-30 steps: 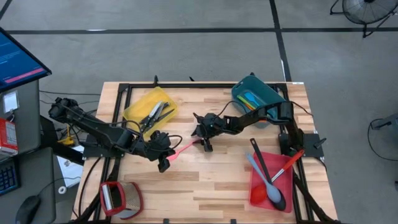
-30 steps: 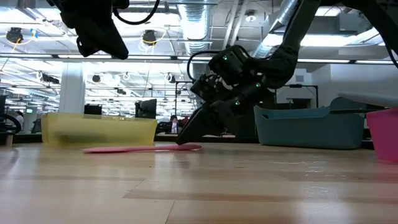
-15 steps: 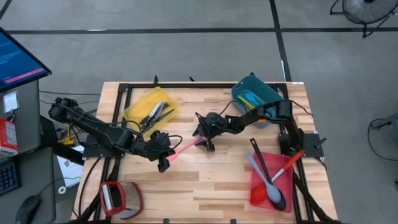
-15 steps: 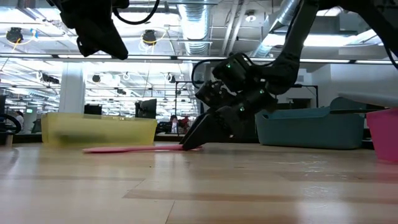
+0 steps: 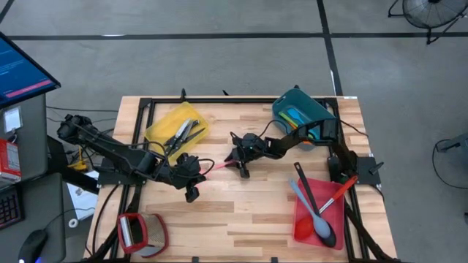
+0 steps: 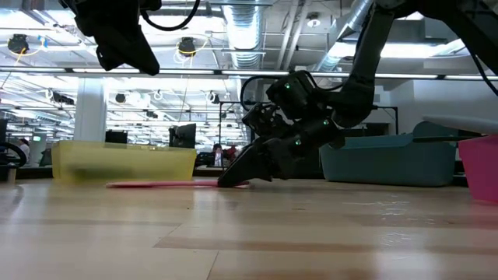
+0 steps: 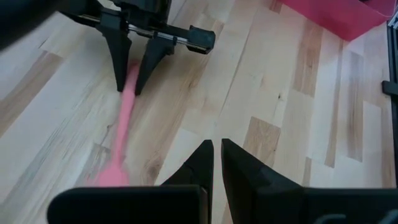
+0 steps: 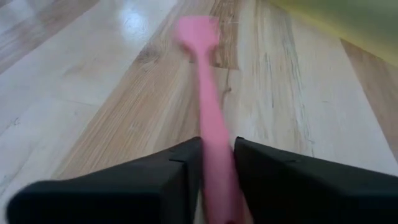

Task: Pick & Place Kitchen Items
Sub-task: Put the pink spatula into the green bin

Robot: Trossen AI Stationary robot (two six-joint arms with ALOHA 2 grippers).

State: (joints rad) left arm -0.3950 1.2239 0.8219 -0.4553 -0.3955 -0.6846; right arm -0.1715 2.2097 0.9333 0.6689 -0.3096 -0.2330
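A: Starting at nine o'clock on the worktop (image 5: 241, 212), what is the left tool (image 5: 191, 191) doing?

B: It hangs clear of the wood with its fingers pressed together and nothing in them, just beside the blade end of the pink spatula (image 5: 213, 171). I'd judge it is parked there to leave room.

A: And the spatula itself?

B: It lies flat near the centre of the worktop, pointing roughly from eight o'clock to two o'clock. The yellow bin (image 5: 175, 126) with its utensils sits beyond it at eleven o'clock.

A: Then the right tool (image 5: 238, 165)?

B: Down at the handle end, tips at the wood, a finger on each side of the handle and closing on it. Low and straddling suits a thin thing lying flat.

A: Further right?

B: The teal bin (image 5: 301, 111) at one o'clock and the red bin (image 5: 316, 212) at four, already holding long utensils.
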